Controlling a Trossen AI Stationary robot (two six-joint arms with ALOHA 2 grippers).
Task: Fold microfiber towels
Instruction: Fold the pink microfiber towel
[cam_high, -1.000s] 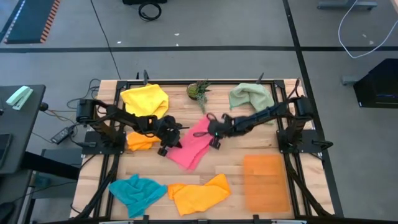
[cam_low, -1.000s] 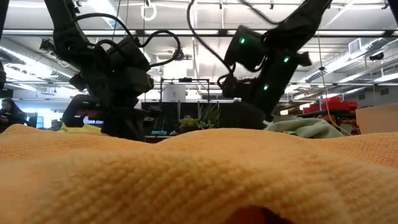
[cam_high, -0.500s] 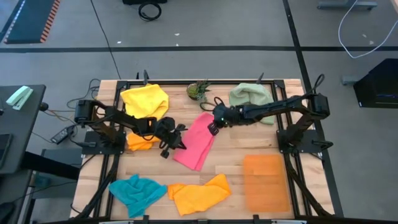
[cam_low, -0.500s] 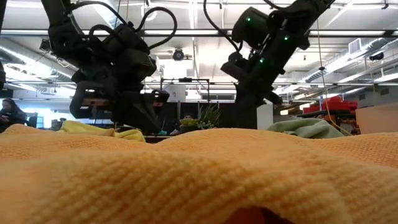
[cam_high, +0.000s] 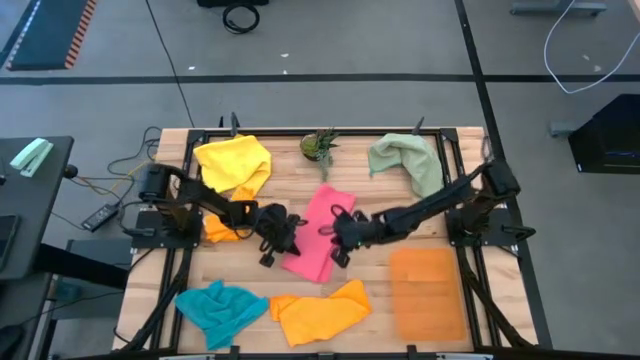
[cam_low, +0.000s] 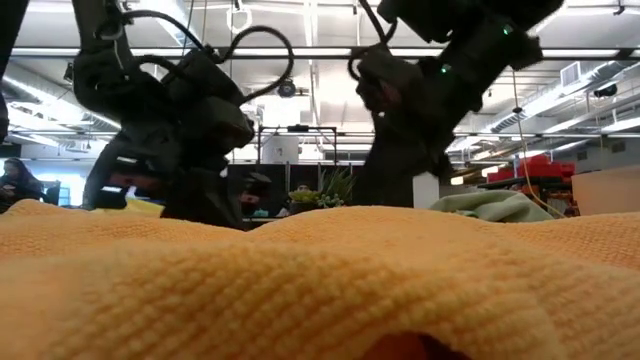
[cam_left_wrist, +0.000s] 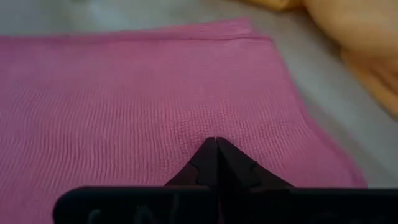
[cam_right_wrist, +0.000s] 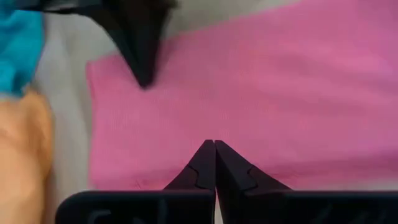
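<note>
High view: pink towel (cam_high: 320, 232) lies mid-bench, folded to a narrow strip. Left gripper (cam_high: 284, 243) sits at its left edge, right gripper (cam_high: 337, 240) at its right edge. Wrist views show both grippers with fingers pressed together, left tips down on the pink cloth, right tips above it, nothing pinched. Other towels lie around it: yellow towel (cam_high: 233, 161), teal towel (cam_high: 220, 309), pale green towel (cam_high: 405, 158).

1. Both arms are showing matte black, blocky links, the left arm (cam_high: 205, 203) and the right arm (cam_high: 440, 200) alike.
2. Black cables are looping off the wrist housings.
3. Small green lights are glowing on the right arm's housing.
4. Each gripper's fingers (cam_left_wrist: 214, 163) are tapering to dark, pointed, stepped tips.
</note>
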